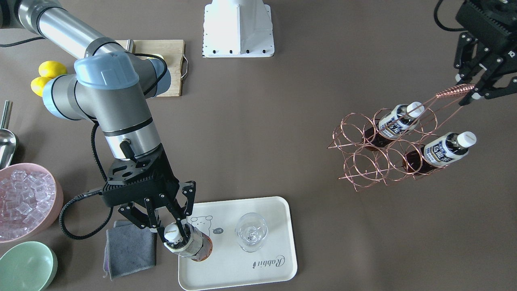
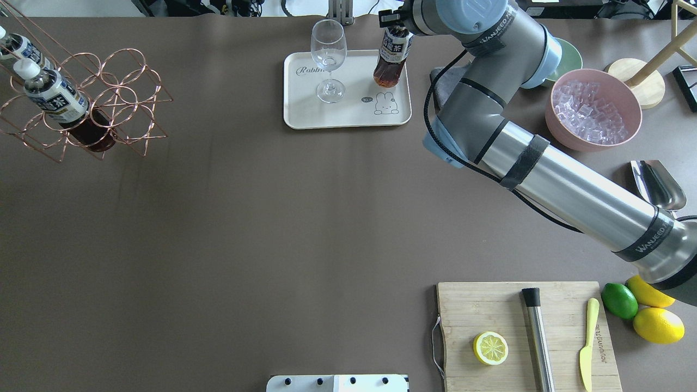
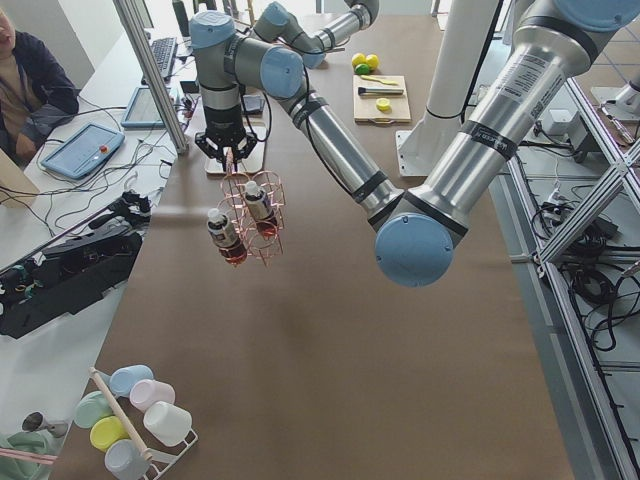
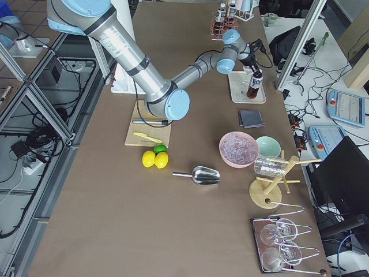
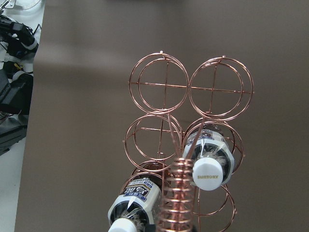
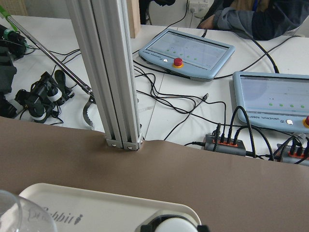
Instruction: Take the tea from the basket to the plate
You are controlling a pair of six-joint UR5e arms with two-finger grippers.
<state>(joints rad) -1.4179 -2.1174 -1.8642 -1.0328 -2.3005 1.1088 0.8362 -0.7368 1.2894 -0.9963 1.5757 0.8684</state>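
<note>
My right gripper (image 1: 174,236) is shut on the white cap and neck of a tea bottle (image 1: 196,247). It holds the bottle tilted, base down on the cream plate (image 1: 242,270), next to the bear print. The bottle also shows in the overhead view (image 2: 390,61). My left gripper (image 1: 470,96) is shut on the coiled handle (image 1: 456,89) of the copper wire basket (image 1: 363,161), which hangs tilted. Two more tea bottles (image 1: 398,121) (image 1: 444,149) sit in its rings, and the other rings are empty in the left wrist view (image 5: 159,82).
A clear stemmed glass (image 1: 251,232) stands on the plate beside the bottle. A grey cloth (image 1: 129,248), a pink bowl of ice (image 1: 24,202) and a green bowl (image 1: 26,266) lie by the plate. A cutting board (image 2: 528,332) with lemon half and knife is near the robot.
</note>
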